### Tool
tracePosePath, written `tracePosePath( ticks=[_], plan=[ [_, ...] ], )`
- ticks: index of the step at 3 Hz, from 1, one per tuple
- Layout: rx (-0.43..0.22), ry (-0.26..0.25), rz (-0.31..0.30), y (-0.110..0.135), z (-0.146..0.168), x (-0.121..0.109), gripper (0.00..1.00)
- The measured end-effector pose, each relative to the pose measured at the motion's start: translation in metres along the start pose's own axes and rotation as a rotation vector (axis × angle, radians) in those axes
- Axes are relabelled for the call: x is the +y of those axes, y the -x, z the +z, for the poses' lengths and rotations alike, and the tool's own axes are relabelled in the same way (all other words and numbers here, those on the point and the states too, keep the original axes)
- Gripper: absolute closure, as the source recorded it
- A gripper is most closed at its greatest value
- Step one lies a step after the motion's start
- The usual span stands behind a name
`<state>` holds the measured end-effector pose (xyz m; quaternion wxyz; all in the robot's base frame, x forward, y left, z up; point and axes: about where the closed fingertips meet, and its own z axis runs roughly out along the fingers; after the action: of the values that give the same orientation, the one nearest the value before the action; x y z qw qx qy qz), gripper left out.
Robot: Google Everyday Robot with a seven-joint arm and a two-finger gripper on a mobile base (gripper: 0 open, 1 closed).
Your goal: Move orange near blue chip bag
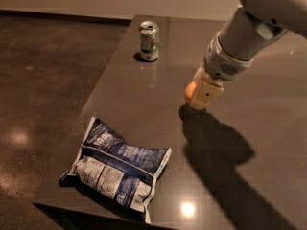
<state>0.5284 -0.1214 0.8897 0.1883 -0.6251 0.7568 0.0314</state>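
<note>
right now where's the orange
In the camera view the orange is right of centre held just above the table, partly hidden by the hand; soda can behind-left, blue chip bag front-left.

Only one camera is looking at the scene. It is looking down at a slant onto the bench point(134, 95), probably not from the robot's own side, as the arm point(249, 37) is entering from the upper right. It is sitting fairly near: the gripper point(197, 99) is showing right of centre, and the floor point(43, 80) is filling the left.

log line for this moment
gripper: shut on orange, over table middle | chip bag: front corner, apart from orange | can: upright, far edge | task: unfinished
</note>
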Motion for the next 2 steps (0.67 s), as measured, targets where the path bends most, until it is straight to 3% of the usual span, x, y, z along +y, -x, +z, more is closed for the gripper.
tracePosePath(
  ticks=[1,2],
  plan=[
    [-0.057,0.086,-0.152,0.042,0.001,0.042,1.00],
    [-0.083,0.144,-0.255,0.065,0.008,0.068,1.00]
  ],
)
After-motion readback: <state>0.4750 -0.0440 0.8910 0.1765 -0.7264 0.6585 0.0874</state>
